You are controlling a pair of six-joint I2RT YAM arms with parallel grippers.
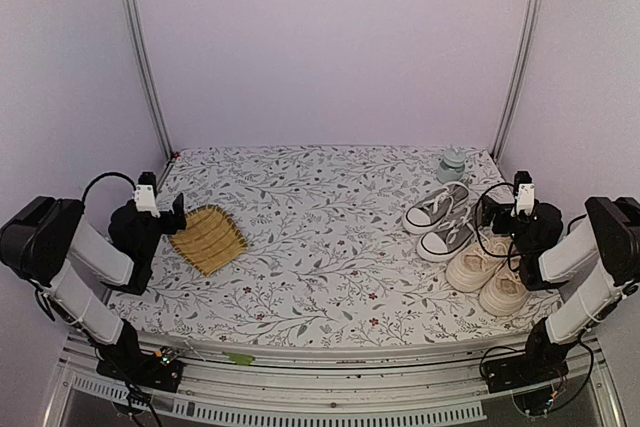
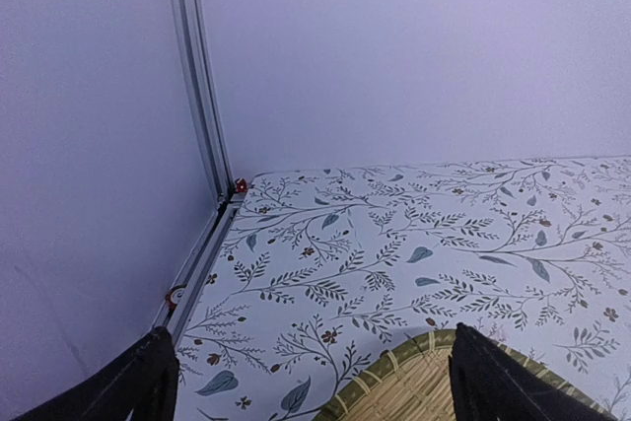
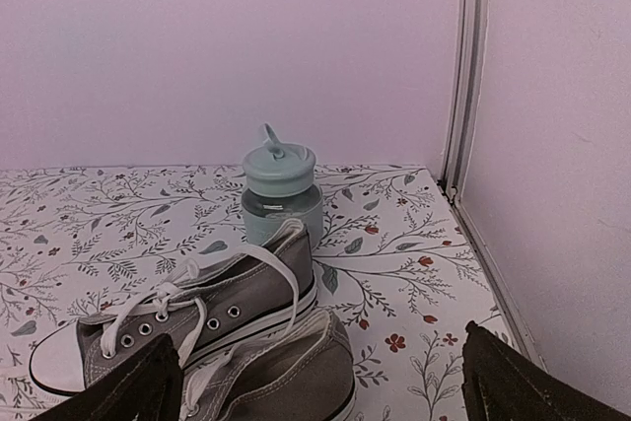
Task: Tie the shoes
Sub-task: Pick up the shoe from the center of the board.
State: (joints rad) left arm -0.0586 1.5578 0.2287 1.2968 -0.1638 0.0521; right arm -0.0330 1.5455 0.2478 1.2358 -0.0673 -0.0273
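At the right side of the counter (image 1: 320, 257), all four sneakers are grouped. The grey pair (image 1: 440, 219) lies side by side with toes pointing left; the cream pair (image 1: 490, 275) is set just nearer, close against it. White laces (image 3: 197, 293) on the grey pair are seen loose and untied. The cream pair's laces cannot be made out. A pale blue lidded jar (image 3: 281, 194) stands just behind the grey pair. The right jaws are spread wide, empty, by the grey heels. The left jaws are likewise released, holding nothing, over the edge of a woven bamboo tray (image 1: 207, 238) at the left.
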